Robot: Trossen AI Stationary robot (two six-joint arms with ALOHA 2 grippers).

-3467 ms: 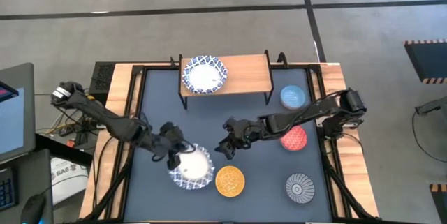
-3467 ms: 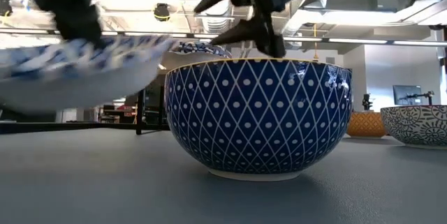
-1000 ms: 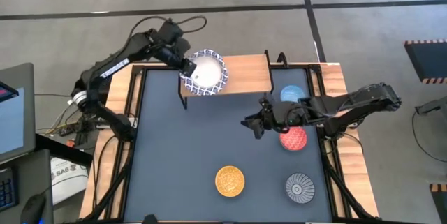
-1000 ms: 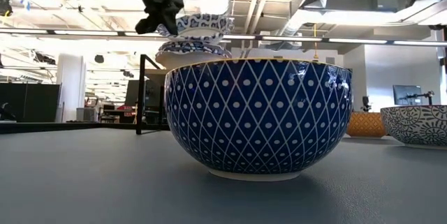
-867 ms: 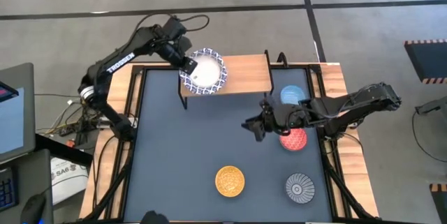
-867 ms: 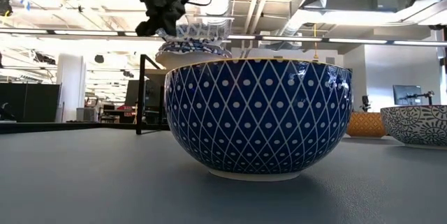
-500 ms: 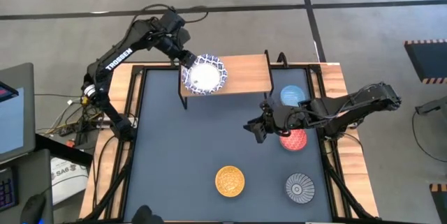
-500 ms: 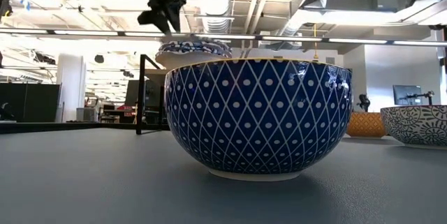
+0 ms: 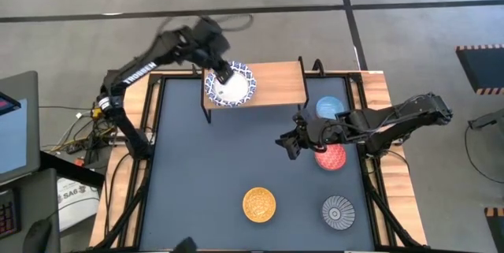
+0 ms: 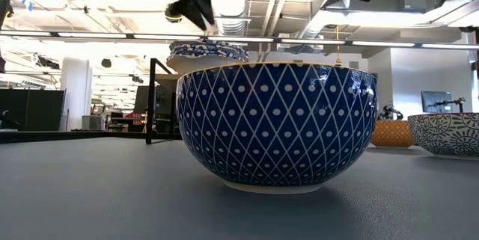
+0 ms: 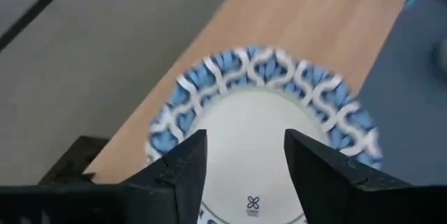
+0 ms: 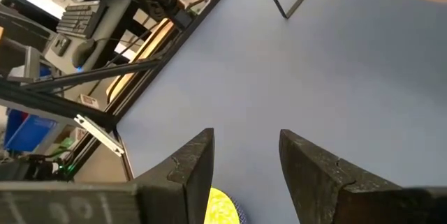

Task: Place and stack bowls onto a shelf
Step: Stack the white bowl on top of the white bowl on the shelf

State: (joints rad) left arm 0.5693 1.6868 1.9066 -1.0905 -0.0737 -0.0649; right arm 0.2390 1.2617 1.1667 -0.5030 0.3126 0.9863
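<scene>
Left pincer (image 9: 223,70) hangs over the patterned bowl stack (image 9: 231,84) at the left end of the shelf (image 9: 276,83), which stands along the table's (image 9: 205,182) far edge. In the left wrist view its fingers (image 11: 187,165) are spread apart with nothing between them, the blue-and-white rim and white centre of the top bowl (image 11: 262,133) showing beyond; the bowl sits free on the wood. How many bowls are in that stack cannot be told from above; the low view shows at least two nested rims (image 10: 206,49). Right pincer (image 9: 290,143) waits over the table right of centre, fingers (image 12: 192,161) parted and empty, just beside the red bowl (image 9: 331,157). Light blue bowl (image 9: 330,109) lies near the right edge, close by the shelf's right legs; yellow bowl (image 9: 259,204) and striped grey-blue bowl (image 9: 338,212) lie toward the near edge. A deep blue diamond-pattern bowl (image 10: 277,124) fills the low view, right at the camera. Handling, by judgement: these look like glazed ceramic, so rigid, moderately heavy for size, slick and liable to chip. Best taken at the rim, one finger inside and one outside the wall, and set down gently when nesting. The small bowls remain unstacked; red seems the nearest candidate.
</scene>
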